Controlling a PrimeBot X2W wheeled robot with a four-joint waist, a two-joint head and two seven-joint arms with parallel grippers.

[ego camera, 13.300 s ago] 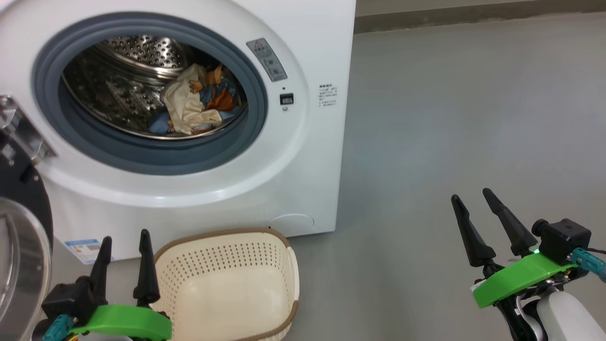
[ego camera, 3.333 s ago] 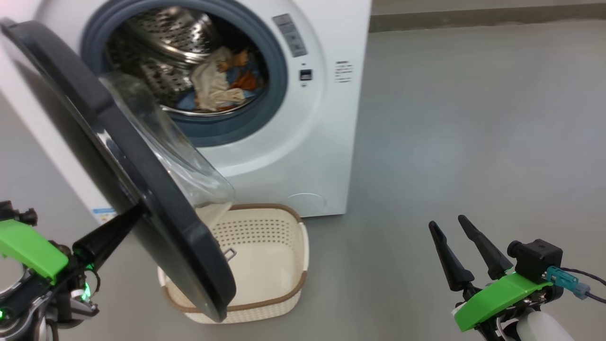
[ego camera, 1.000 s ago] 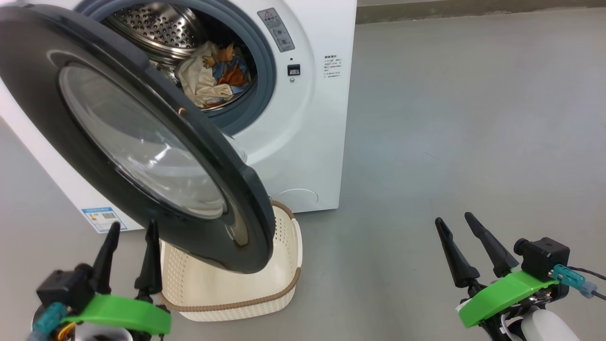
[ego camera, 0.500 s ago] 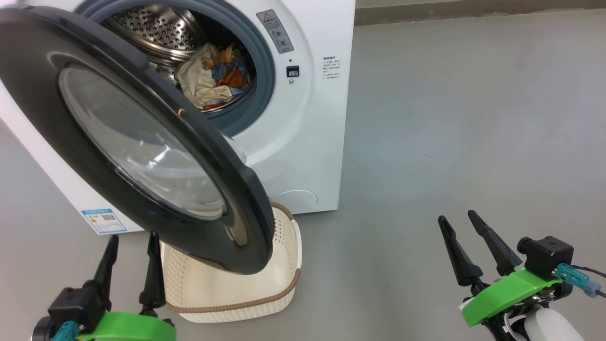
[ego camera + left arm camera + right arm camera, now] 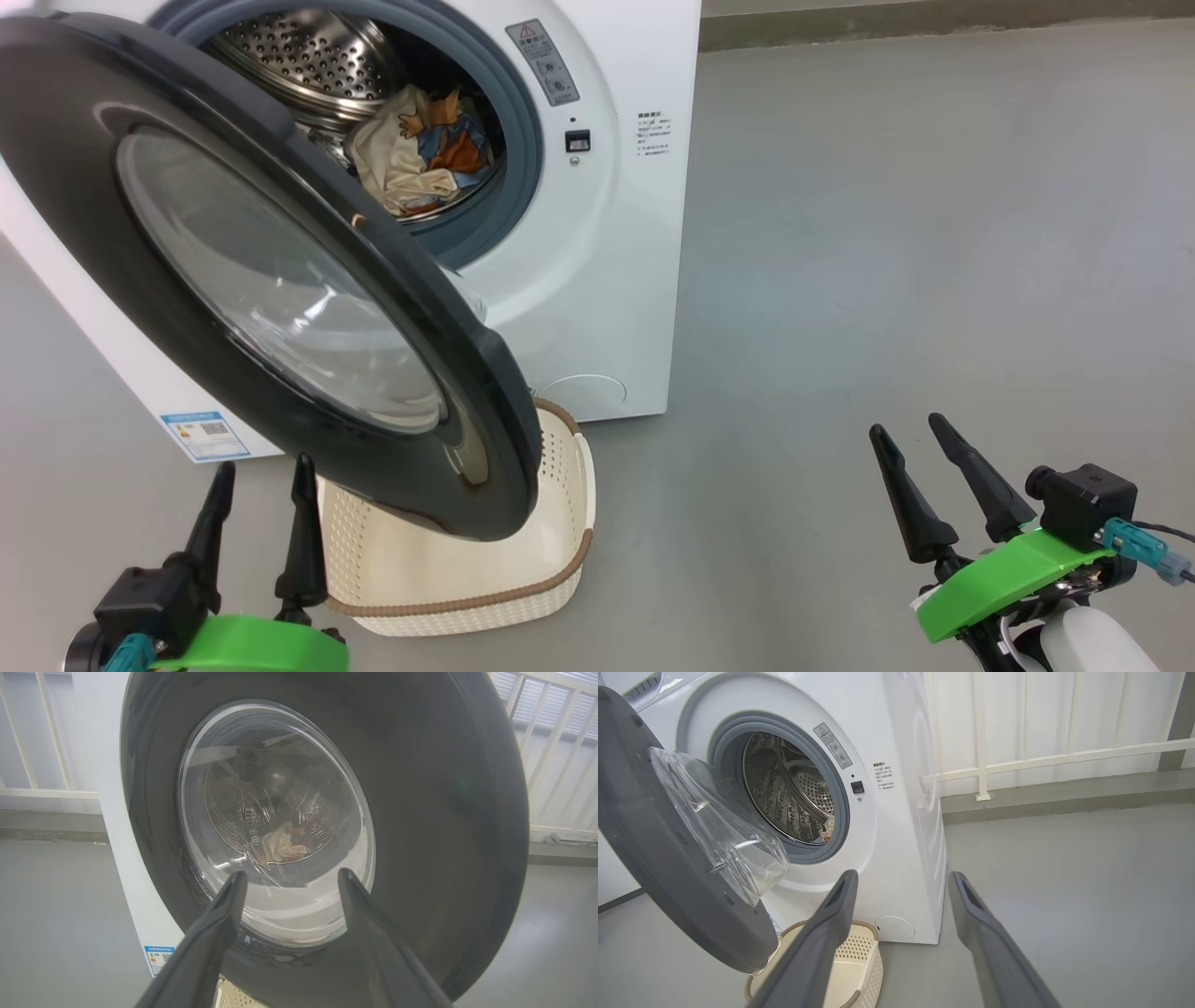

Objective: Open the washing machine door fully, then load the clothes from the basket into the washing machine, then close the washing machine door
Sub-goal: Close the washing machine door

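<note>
Smooth grey floor (image 5: pixel 887 233), white railing (image 5: pixel 980 737) behind it (on a raised grey kerb (image 5: pixel 1064 795))

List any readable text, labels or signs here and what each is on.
No text can be read.
Grey warning sticker on the washing machine: red triangle sign, wording too small.
Black print block beside it: too small.
Blue label at its lower corner: blurred.

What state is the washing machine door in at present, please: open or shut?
Partly open: the washing machine door stands angled out from the washing machine, the clothes visible past its edge.
</note>
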